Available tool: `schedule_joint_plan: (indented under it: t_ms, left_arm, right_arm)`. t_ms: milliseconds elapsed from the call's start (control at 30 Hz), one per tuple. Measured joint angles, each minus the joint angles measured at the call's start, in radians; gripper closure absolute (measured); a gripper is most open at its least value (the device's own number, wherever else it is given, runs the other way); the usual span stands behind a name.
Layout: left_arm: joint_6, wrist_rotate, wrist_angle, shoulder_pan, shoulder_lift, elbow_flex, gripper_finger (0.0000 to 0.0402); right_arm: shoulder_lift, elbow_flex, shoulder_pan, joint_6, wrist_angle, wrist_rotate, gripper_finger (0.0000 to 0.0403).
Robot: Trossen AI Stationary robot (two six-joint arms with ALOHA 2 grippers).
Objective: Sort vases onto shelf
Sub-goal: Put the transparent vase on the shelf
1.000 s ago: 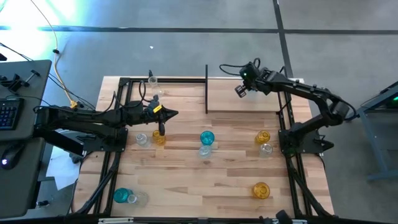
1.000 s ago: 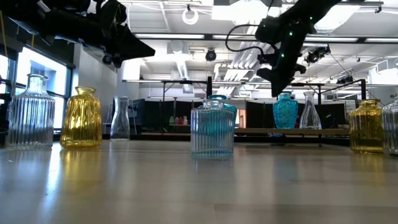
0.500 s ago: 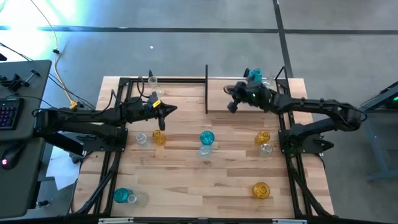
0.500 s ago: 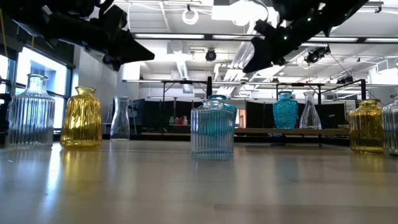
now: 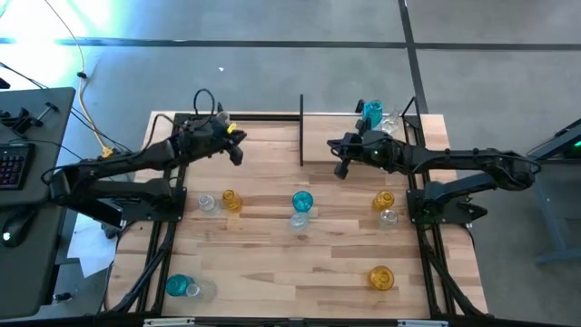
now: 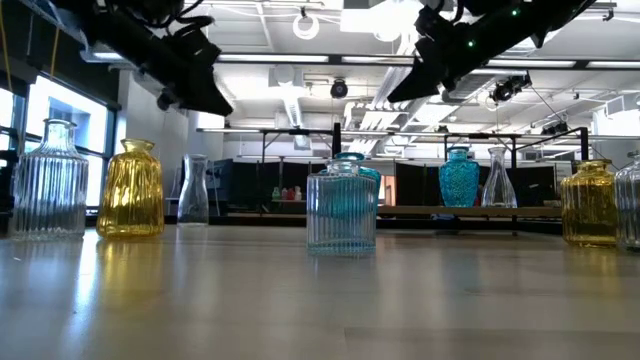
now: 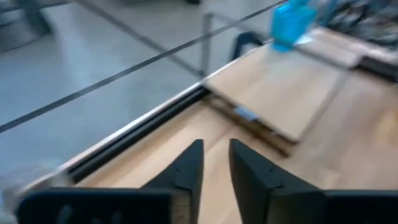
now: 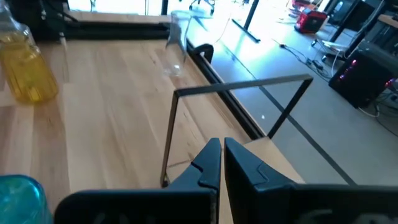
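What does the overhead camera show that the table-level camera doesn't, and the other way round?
Only the overhead view shows the whole layout: the shelf at the back right of the table, the teal vase near the front left corner, and an amber vase at the front right. It also shows which arm is which, with the left gripper and right gripper both raised and empty.

Only the table-level view shows the vases' side profiles, ribbed glass, and the room behind.

Both show the teal vase on the shelf and the clear one beside it.
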Motion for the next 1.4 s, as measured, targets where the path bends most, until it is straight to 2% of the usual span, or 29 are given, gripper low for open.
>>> schedule_joint_plan:
  t_ms: [267,433,567,933,1400]
  left_arm:
    - [-0.042,-0.173,-0.121,0.074,0.021,0.022,0.0230]
    - [-0.045,-0.181,-0.120,0.129,0.049,0.022,0.0178]
    - [-0.048,-0.180,-0.122,0.174,0.082,0.022,0.0154]
    - [-0.071,-0.143,-0.102,0.290,0.197,0.022,0.0147]
    - [0.017,-0.112,0.001,0.333,0.294,0.022,0.0157]
  right_arm:
    - [0.001,0.000,0.000,-0.028,-0.004,0.001,0.0402]
    - [0.001,0.000,0.000,-0.031,-0.010,0.000,0.0402]
    - [0.001,0.000,0.000,-0.029,-0.010,0.000,0.0402]
    - [0.001,0.000,0.000,-0.027,-0.010,0.000,0.0402]
    - [0.001,0.000,0.000,-0.026,-0.009,0.000,0.0402]
